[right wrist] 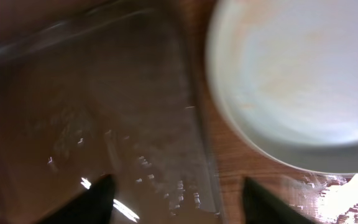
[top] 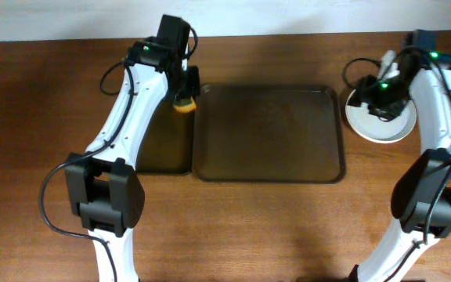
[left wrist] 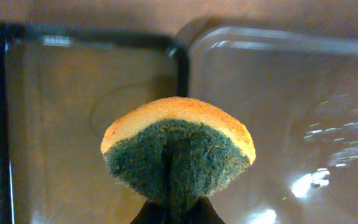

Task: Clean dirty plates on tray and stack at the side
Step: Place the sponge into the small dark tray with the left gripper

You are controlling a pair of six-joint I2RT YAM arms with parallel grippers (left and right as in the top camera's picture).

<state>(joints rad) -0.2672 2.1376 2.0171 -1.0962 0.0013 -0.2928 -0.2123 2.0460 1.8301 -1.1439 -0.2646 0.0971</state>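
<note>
The brown wooden surface (top: 53, 117) carries everything in front of me. At its middle lies the large dark brown rectangular tray with rounded corners (top: 268, 133), wet-looking and bare. The smaller, narrower black tray (top: 167, 145) lies against its left edge. The round white shallow plates (top: 378, 131) sit on the surface just right of the brown tray, off it; only the top one shows, looking clean in my right wrist view (right wrist: 303, 81), and I cannot count those beneath. My left end effector (left wrist: 178, 211) is clenched on an orange sponge with a green scouring face (left wrist: 178, 149), above the seam between the trays. My right end effector (right wrist: 182, 202) hangs released, fingers wide apart, over the plates' left edge.
</note>
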